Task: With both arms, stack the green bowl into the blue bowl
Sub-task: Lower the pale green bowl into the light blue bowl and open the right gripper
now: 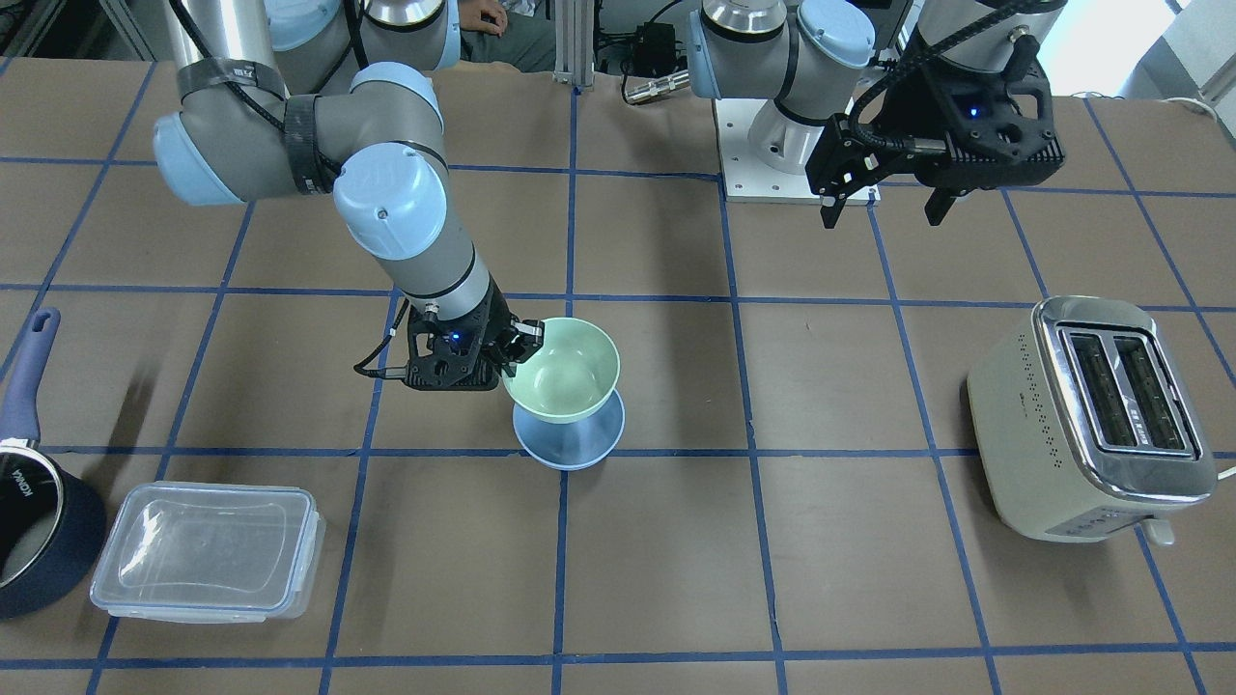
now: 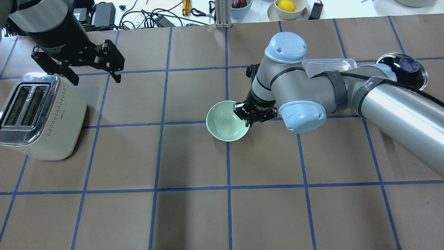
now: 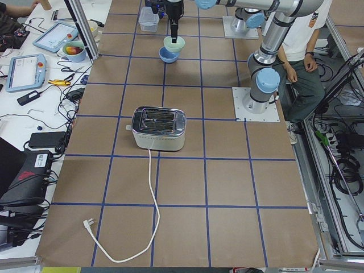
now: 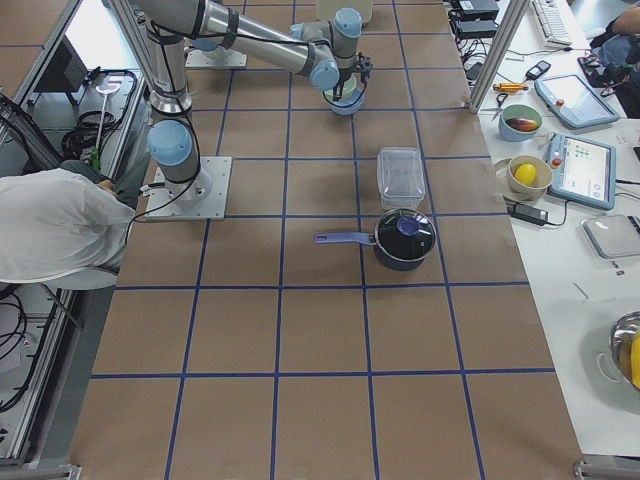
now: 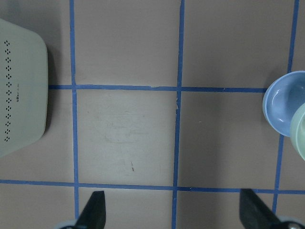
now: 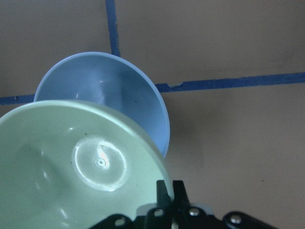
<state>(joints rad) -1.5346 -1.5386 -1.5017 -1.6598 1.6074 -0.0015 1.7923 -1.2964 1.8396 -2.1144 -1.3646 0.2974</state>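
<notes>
The right end effector (image 1: 522,340) is shut tight on the rim of the green bowl (image 1: 565,375). It pinches the side of the bowl nearest the right arm (image 1: 391,208). The green bowl is right way up, lifted off the tabletop (image 1: 666,579) & held just over the blue bowl (image 1: 570,446). It's not down inside the blue bowl. In the right wrist view the green bowl is closer to the camera & covers only pt of the blue one, w/ a lot of the blue inside showing. The blue bowl stands on the tabletop near the middle, right by a crossing of blue tape lines.

The left end effector (image 2: 96,78) is wide open & holds nothing. It hangs up in the air, well apart from both bowls, near the toaster (image 2: 40,114). In the left wrist view its 2 fingers point down at bare tabletop, w/ the toaster at one edge & the bowls at the other.

The toaster stands at the robot's left end of the tabletop, slots up. At the robot's right end are a dark blue pot (image 1: 43,512) w/ a long handle & a clear box (image 1: 208,550) w/ a lid, just beside each other.
</notes>
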